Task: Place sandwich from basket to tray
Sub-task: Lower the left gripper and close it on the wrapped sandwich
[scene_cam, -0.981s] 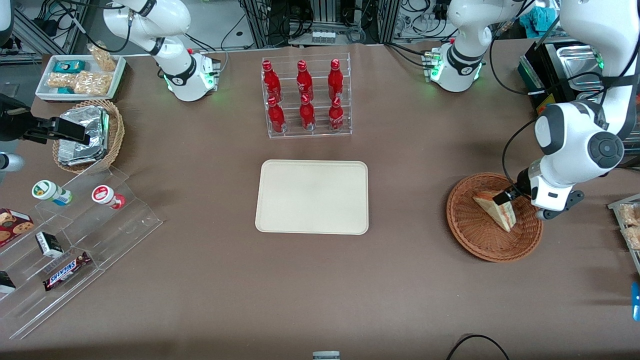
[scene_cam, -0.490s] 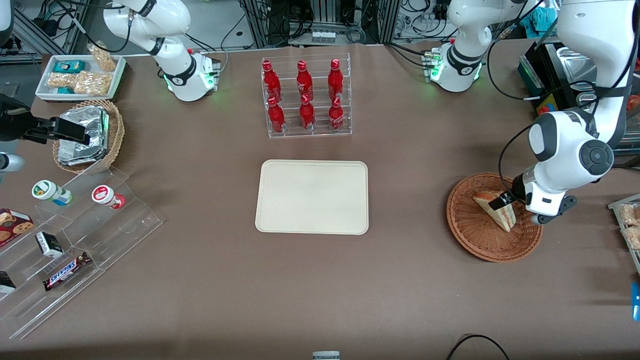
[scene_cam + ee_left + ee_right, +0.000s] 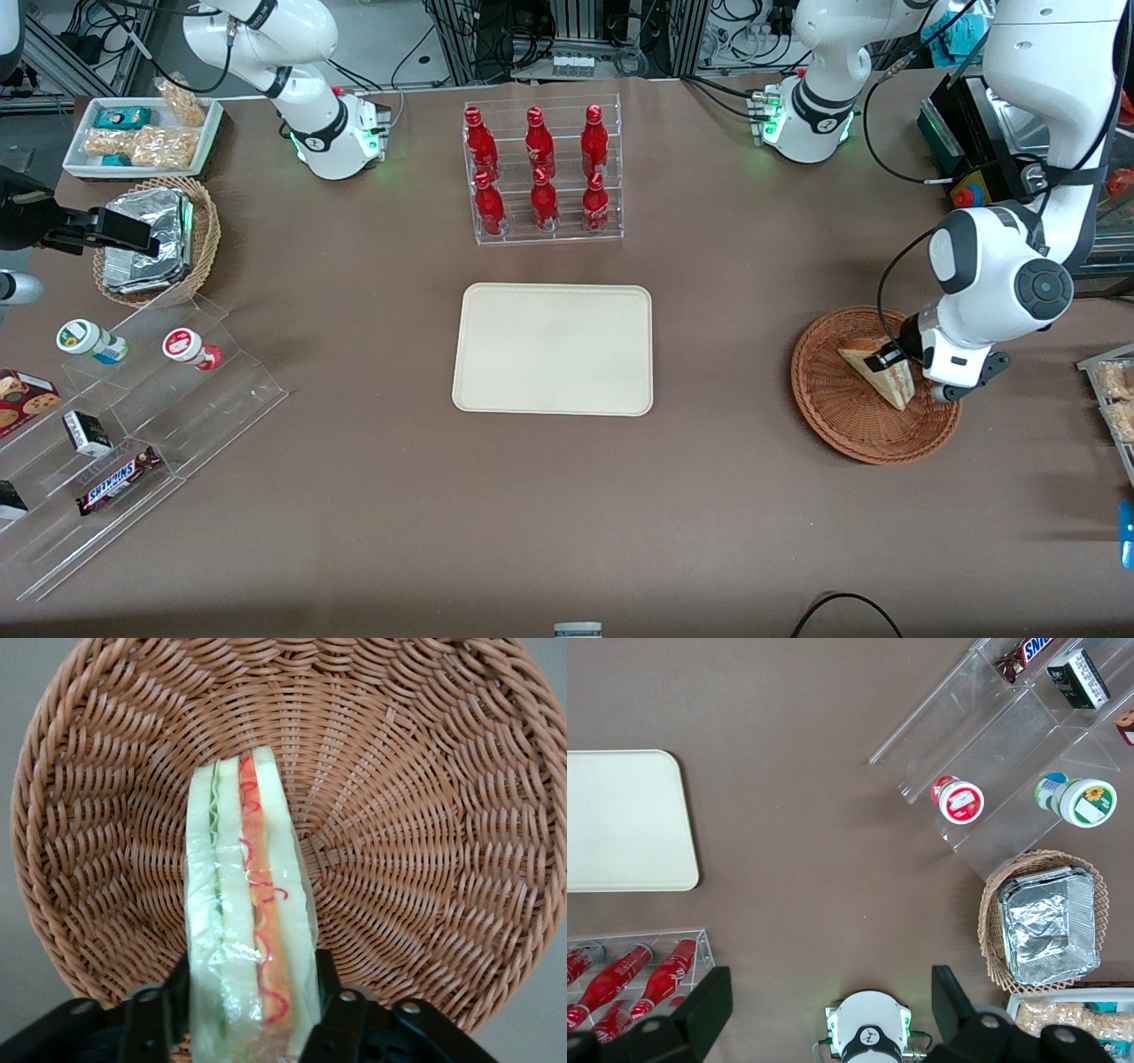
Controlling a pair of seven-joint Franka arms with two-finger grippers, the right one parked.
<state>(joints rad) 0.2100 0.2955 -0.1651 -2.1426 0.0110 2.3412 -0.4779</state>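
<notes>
The sandwich [image 3: 879,372], a wrapped wedge of pale bread with red-orange filling, rests on its edge in the reddish-brown wicker basket [image 3: 842,416] toward the working arm's end of the table. My left gripper [image 3: 886,359] is down in the basket, shut on the sandwich. In the left wrist view the sandwich [image 3: 252,904] stands between the black fingers [image 3: 324,983], which press on both of its sides, and the basket [image 3: 425,815] weave fills the background. The cream tray [image 3: 553,348] lies flat at mid-table, bare.
A clear rack of red bottles [image 3: 540,173] stands farther from the front camera than the tray. A tan basket with foil packets [image 3: 151,239], a white snack tray [image 3: 142,133] and a clear stepped display [image 3: 133,425] lie toward the parked arm's end.
The left arm's wrist has come lower and shifted a little toward the tray, bringing the gripper down around the sandwich. The sandwich and basket have not moved.
</notes>
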